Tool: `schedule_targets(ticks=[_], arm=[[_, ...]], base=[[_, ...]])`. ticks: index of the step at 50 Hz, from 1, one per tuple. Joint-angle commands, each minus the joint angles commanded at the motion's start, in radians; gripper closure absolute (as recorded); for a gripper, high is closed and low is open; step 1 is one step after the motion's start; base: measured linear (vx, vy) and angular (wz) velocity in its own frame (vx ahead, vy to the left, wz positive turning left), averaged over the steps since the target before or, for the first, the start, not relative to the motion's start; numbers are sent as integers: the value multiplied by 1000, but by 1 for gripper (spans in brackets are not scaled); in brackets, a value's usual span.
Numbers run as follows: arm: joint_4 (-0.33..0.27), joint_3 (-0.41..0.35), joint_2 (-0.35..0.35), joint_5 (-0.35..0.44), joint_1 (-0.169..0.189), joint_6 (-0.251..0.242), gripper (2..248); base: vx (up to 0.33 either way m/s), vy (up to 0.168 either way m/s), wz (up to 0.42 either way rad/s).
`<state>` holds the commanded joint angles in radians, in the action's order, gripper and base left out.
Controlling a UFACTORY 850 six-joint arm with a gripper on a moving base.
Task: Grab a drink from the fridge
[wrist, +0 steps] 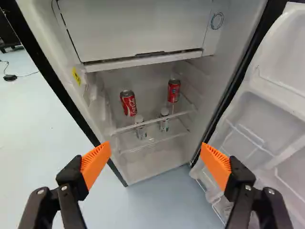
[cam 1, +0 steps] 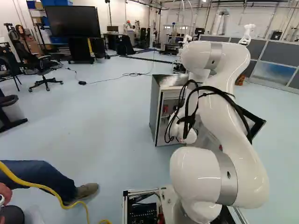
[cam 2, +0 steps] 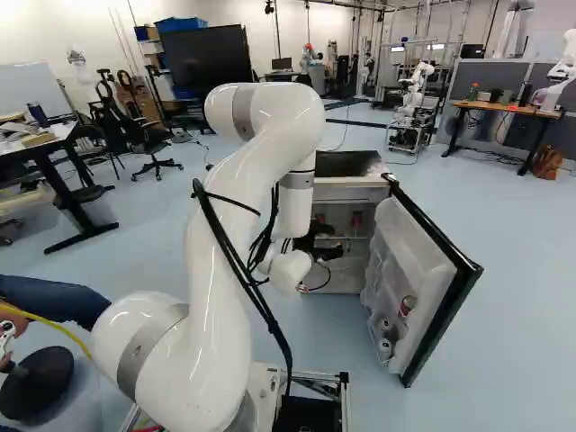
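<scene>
A: what's the tool [cam 2: 329, 253] doing; anything grabbed?

B: nope, wrist view has the tool [wrist: 156, 155] wide open; orange pads [wrist: 95, 162] well apart, nothing between them; it's facing the open fridge [wrist: 138, 28]

A: ok and the drinks; any labels?

B: two red cans on the upper shelf [wrist: 155, 120]; the one away from the door [wrist: 276, 109] side [wrist: 128, 103] tilts in that view and has big white lettering down its side; the one nearer the door [wrist: 174, 90] has a small mark, too tiny to make out; plus two small whitish containers [wrist: 164, 121] by the shelf edge, can't tell which level they stand on

A: other print?

B: yellow sticker [wrist: 76, 76] on the inner wall, blue round mark [wrist: 217, 20] higher up opposite; right base view also has a red-and-white can [cam 2: 407, 306] in the door
</scene>
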<state>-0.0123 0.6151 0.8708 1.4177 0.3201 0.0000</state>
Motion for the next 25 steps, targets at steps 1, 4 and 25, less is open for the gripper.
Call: schedule_targets(ticks=[1,4,25], arm=[[0,0,0,0,0,0,3],[0,0,0,0,0,0,3],[0,0,0,0,0,0,3]], base=[[59,0,-11],[54,-1,-11],[75,-1,-10]])
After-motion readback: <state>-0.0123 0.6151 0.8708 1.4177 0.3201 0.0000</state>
